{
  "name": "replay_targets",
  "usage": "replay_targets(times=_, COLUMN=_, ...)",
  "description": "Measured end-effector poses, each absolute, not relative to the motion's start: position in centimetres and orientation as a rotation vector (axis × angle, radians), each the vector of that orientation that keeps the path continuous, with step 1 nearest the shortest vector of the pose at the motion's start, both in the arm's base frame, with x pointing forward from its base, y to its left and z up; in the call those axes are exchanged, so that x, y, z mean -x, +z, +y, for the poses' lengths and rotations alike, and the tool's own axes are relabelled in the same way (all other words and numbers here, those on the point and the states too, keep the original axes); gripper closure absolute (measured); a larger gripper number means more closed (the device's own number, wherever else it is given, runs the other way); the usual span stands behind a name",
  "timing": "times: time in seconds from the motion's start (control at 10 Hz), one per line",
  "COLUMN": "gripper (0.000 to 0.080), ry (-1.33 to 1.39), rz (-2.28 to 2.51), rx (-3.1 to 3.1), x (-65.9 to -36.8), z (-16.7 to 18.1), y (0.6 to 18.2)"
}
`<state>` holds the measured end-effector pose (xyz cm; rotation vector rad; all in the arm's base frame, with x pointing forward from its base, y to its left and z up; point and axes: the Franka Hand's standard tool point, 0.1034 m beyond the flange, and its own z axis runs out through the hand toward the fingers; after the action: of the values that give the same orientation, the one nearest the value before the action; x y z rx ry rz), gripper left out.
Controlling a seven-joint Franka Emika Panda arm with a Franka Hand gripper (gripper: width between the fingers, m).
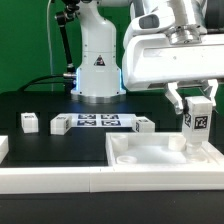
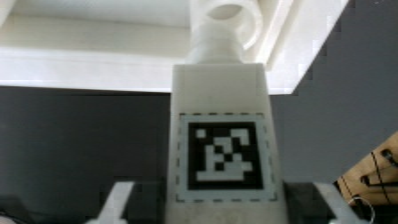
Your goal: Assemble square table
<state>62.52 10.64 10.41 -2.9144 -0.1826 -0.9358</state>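
- Exterior view: the end effector (image 1: pixel 196 112) hangs over the exterior view's right part of the scene, its two fingers clamped on the sides of one white leg (image 1: pixel 197 128), tag facing the camera.
- The held leg stands upright, its long axis vertical. Its lower end is inside the raised rim of the square slab (image 1: pixel 150 158), near the slab's near corner on the exterior view's right. Whether it touches the slab floor I cannot tell.
- The slab lies flat on the dark table (image 1: pixel 40 140), just behind the long white border bar (image 1: pixel 50 182).
- Three loose legs (image 1: pixel 29 122) lie well apart from the end effector, toward the exterior view's left and middle, flanking the marker board (image 1: pixel 98 122).
- Wrist view: the end effector (image 2: pixel 217 205) grips the leg (image 2: pixel 222 110) at its tagged end, a finger on each side.
- The leg's long axis runs straight away from the camera. Its narrowed tip (image 2: pixel 215 45) points at a round socket (image 2: pixel 226 13) in the white slab (image 2: pixel 89 45).
- The tip looks nearly in line with the socket, so the coming move is probably a straight push along the leg's own axis.
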Motion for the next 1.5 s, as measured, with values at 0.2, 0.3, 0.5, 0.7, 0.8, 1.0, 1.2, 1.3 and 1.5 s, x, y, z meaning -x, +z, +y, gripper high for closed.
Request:
replay_targets(times=0.2, gripper=0.0508, ry=-0.930, rz=-0.195, rx=2.911, x=-62.3, z=11.4, y=10.1)
replay_targets(times=0.3, gripper=0.0508, ry=-0.924, rz=-0.200, rx=2.913, x=-62.2, z=11.6, y=9.7)
replay_targets(times=0.5, gripper=0.0508, ry=-0.937, rz=-0.198, rx=2.911, x=-62.2, z=11.5, y=9.6)
replay_targets(times=0.7, gripper=0.0508, ry=-0.935, rz=-0.197, rx=2.914, x=-62.1, z=11.3, y=9.3)
replay_targets(times=0.8, gripper=0.0508, ry=-0.934, rz=-0.196, rx=2.914, x=-62.1, z=11.3, y=9.3)
replay_targets(times=1.0, gripper=0.0508, ry=-0.925, rz=-0.197, rx=2.917, x=-62.0, z=11.3, y=8.9)
replay_targets(times=1.2, gripper=0.0508, ry=-0.908, rz=-0.203, rx=2.921, x=-61.6, z=11.6, y=8.1)
replay_targets(times=1.3, gripper=0.0508, ry=-0.911, rz=-0.204, rx=2.920, x=-61.6, z=11.7, y=8.0)
replay_targets(times=1.5, gripper=0.0508, ry=-0.918, rz=-0.205, rx=2.919, x=-61.6, z=11.7, y=7.9)
